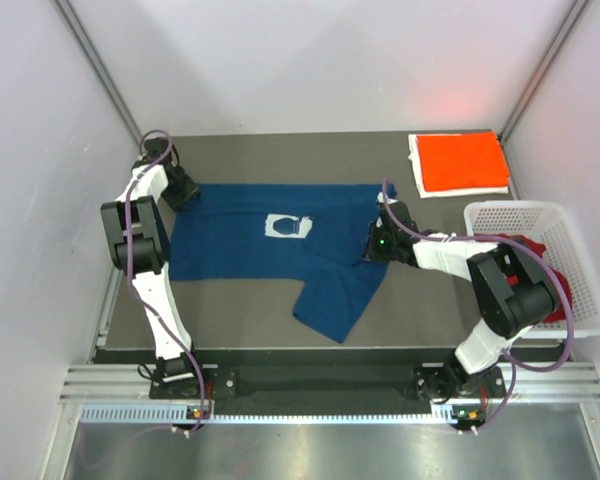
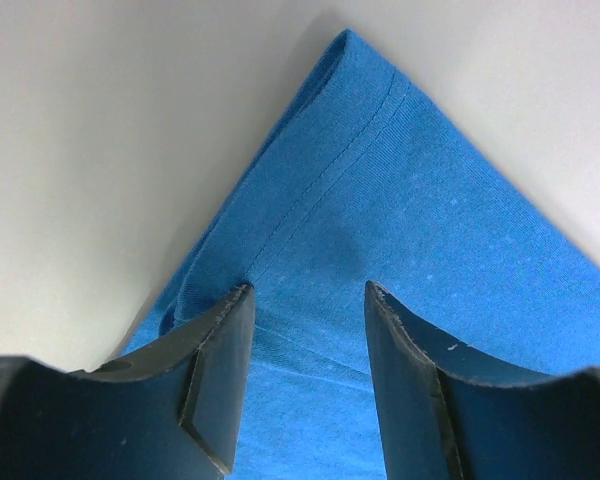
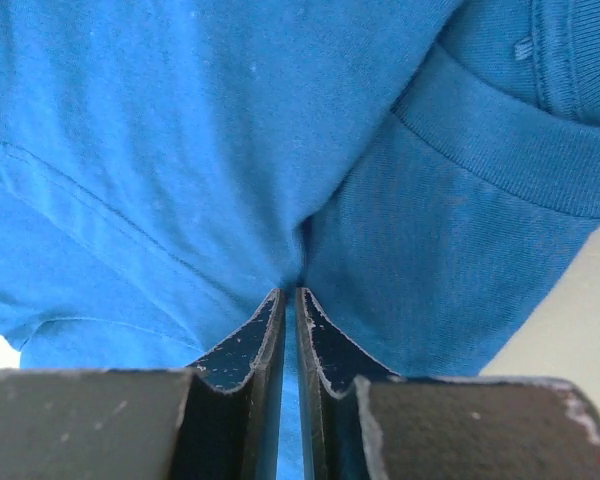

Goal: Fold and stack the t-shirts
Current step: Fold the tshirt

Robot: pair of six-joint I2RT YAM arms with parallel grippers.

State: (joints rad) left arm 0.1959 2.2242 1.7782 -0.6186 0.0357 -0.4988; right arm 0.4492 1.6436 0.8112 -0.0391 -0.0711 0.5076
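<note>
Item: navy t-shirt (image 1: 270,245), spread at centre of bench (image 1: 230,320) | left pincer (image 2: 308,300): parted, hem corner straddled, nothing gripped | right pincer (image 3: 291,295): closed on cloth beside ribbed band | risk judged: corner missed on closing, shirt dragged askew, fold bunched.

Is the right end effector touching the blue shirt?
Touching. The right wrist view shows the right end effector pinching a fold of the blue shirt.
</note>
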